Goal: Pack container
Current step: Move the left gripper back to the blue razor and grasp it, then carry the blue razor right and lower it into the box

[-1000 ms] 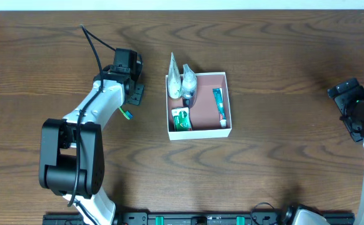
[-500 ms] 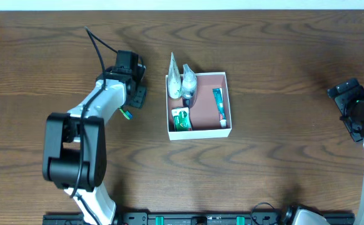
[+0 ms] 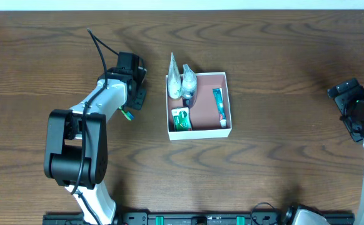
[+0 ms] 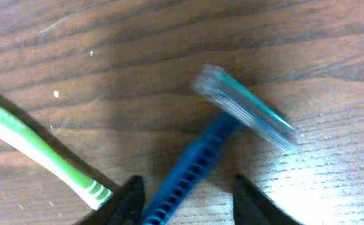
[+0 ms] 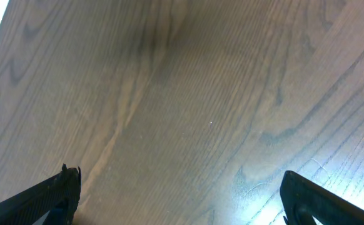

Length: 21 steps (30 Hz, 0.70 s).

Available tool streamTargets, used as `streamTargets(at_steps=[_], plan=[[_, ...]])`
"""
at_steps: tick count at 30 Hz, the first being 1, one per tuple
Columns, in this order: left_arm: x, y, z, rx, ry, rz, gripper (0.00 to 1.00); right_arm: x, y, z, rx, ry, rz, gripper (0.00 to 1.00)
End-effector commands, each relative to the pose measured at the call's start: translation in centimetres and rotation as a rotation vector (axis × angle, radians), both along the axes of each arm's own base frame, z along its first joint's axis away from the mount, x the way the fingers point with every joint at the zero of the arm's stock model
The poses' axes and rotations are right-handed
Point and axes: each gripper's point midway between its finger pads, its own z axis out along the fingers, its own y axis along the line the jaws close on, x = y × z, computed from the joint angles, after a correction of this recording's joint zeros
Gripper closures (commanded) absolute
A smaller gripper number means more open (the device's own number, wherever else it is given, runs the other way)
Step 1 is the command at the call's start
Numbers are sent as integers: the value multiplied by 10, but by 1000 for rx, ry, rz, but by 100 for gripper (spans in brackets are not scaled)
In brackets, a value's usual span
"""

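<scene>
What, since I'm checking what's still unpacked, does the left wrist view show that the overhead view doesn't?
Only the left wrist view: a blue razor lying on the table, its handle between the left gripper's open fingers. Only the overhead view: the white box with a toothpaste tube, a green packet, a white tube and a clear bottle. Both: the green toothbrush beside the gripper, and the wooden table.
</scene>
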Motion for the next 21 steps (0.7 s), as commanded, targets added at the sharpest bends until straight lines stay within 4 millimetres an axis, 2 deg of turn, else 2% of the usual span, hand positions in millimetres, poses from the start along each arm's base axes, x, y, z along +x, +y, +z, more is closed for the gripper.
streamTargets(at_steps=[1,11,14,18,21], plan=[[-9,3,-12,9,49,-1,67,0,-3,3,-12,-1,3,1],[-7,4,-11,6,34,44,93,0,-3,3,-12,-1,4,1],[0,4,-4,4,14,45,94,0,-3,3,-12,-1,4,1],[14,2,19,-15,-46,80,94,0,-3,3,-12,-1,3,1],[24,1,52,-43,-123,120,94,0,-3,3,-12,-1,3,1]])
